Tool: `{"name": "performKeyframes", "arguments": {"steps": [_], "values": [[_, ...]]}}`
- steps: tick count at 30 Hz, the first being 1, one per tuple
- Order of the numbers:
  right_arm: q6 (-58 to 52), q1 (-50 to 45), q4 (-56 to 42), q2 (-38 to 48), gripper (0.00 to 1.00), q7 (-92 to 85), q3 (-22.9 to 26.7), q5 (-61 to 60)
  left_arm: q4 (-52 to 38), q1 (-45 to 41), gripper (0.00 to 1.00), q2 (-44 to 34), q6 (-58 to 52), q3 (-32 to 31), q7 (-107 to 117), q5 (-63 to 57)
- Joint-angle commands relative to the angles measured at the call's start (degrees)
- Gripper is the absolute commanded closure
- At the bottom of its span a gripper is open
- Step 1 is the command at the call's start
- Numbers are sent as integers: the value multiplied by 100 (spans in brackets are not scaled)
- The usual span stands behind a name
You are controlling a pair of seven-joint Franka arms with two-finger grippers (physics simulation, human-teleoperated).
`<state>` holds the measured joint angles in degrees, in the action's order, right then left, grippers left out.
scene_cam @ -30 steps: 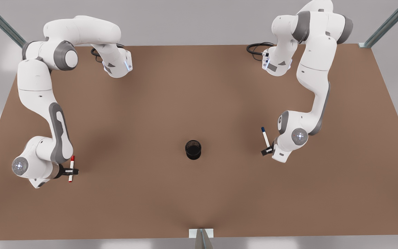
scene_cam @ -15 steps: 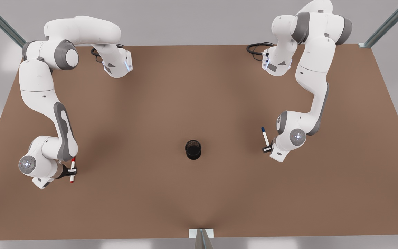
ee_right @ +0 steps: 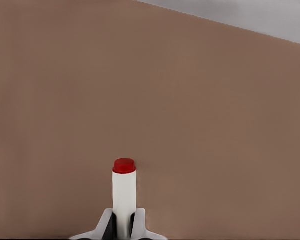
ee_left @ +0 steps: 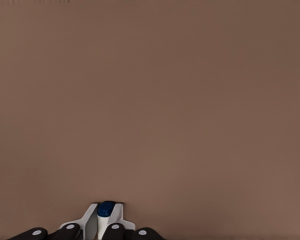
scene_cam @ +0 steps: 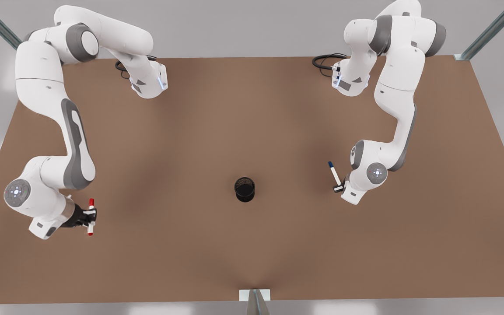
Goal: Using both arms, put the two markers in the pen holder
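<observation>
The black mesh pen holder (scene_cam: 244,189) stands at the table's middle, with nothing in it. On the front view's left, my right gripper (scene_cam: 89,215) is shut on the red-capped marker (scene_cam: 91,203), held off the table; the right wrist view has that marker (ee_right: 124,190) sticking out between the fingers (ee_right: 106,226). On the front view's right, my left gripper (scene_cam: 337,188) is shut on the lower end of the blue-capped marker (scene_cam: 333,173), which leans up and away. The left wrist view catches its blue tip (ee_left: 106,208) between the fingers (ee_left: 85,226).
The brown table (scene_cam: 252,245) stretches wide around the holder. Both arm bases (scene_cam: 149,81) (scene_cam: 350,81) with black cables sit at the far edge. A metal bracket (scene_cam: 255,295) stands at the near edge, and frame posts rise at the far corners.
The right arm's elbow swung up and outward, with the red marker still in its gripper. The left gripper stayed nearly in place with the blue marker.
</observation>
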<state>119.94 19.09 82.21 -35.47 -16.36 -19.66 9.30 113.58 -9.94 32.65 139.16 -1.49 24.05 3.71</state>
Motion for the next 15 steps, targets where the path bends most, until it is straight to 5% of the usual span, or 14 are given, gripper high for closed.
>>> {"name": "performKeyframes", "arguments": {"steps": [1,5,15], "values": [[-858,-2,-12,198,73,546,-318,19,-2,1,77,-4,-3,-1,-155,25],[-920,-151,-117,295,75,1618,-1233,72,-37,27,79,-83,-143,-1,-146,25],[1206,-3104,-803,119,76,4835,-1215,995,-2023,71,79,-330,-3149,34,-454,16]]}}
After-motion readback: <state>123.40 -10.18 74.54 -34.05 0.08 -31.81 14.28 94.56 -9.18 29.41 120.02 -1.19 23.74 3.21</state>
